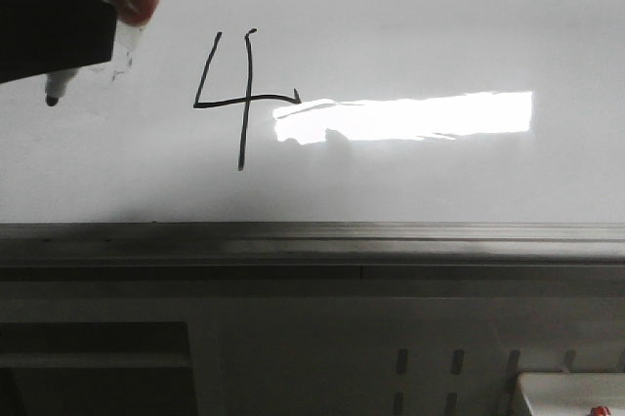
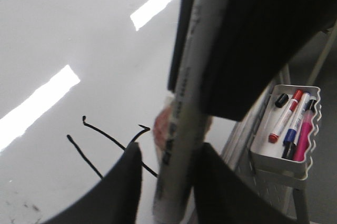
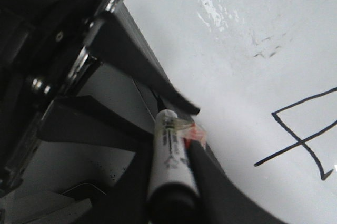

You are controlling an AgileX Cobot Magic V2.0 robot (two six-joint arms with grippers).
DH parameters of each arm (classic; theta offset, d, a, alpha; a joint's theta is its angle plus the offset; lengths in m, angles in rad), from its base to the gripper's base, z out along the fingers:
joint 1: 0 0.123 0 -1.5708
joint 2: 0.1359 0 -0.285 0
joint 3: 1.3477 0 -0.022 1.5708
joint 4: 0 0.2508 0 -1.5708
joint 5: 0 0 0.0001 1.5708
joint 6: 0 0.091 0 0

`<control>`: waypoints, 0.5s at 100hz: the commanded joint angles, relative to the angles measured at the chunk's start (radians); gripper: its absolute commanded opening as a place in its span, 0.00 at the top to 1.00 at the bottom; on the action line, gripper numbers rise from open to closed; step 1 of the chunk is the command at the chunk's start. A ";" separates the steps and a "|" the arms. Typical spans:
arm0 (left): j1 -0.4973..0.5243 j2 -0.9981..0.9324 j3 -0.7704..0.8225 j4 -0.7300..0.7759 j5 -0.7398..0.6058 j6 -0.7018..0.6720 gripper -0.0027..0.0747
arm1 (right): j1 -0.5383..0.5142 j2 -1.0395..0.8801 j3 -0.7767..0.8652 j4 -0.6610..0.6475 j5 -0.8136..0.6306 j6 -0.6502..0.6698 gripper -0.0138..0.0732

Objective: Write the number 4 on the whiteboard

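The number 4 [image 1: 241, 99] is drawn in black on the whiteboard [image 1: 439, 25]. It also shows in the left wrist view [image 2: 105, 140] and the right wrist view [image 3: 300, 140]. A white marker [image 3: 168, 150] with a black end sits tight between the fingers of my right gripper [image 3: 171, 145], which is shut on it. The same marker [image 2: 184, 119] runs between the fingers of my left gripper [image 2: 169, 148], with a gap on one side, so its jaws stand open. In the front view the marker tip [image 1: 51, 99] pokes out under dark gripper bodies at the top left, off the board's 4.
A grey metal rail [image 1: 312, 240] runs along the board's near edge. A bright light reflection [image 1: 410, 115] lies right of the 4. A white tray [image 2: 274, 166] with several markers hangs beside the board; it also shows in the front view [image 1: 566, 387].
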 commanded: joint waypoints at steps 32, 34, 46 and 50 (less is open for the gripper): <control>-0.007 0.006 -0.034 -0.015 -0.066 -0.009 0.99 | 0.002 -0.035 -0.036 0.008 -0.092 -0.026 0.59; -0.007 0.006 -0.034 -0.020 -0.066 -0.011 0.99 | 0.000 -0.035 -0.036 0.003 -0.101 -0.026 0.51; -0.005 0.006 -0.034 -0.103 -0.016 -0.051 0.99 | -0.027 -0.049 -0.038 -0.067 -0.170 -0.026 0.19; -0.005 0.006 -0.034 -0.188 0.018 -0.076 0.99 | -0.038 -0.059 -0.038 -0.087 -0.188 -0.026 0.16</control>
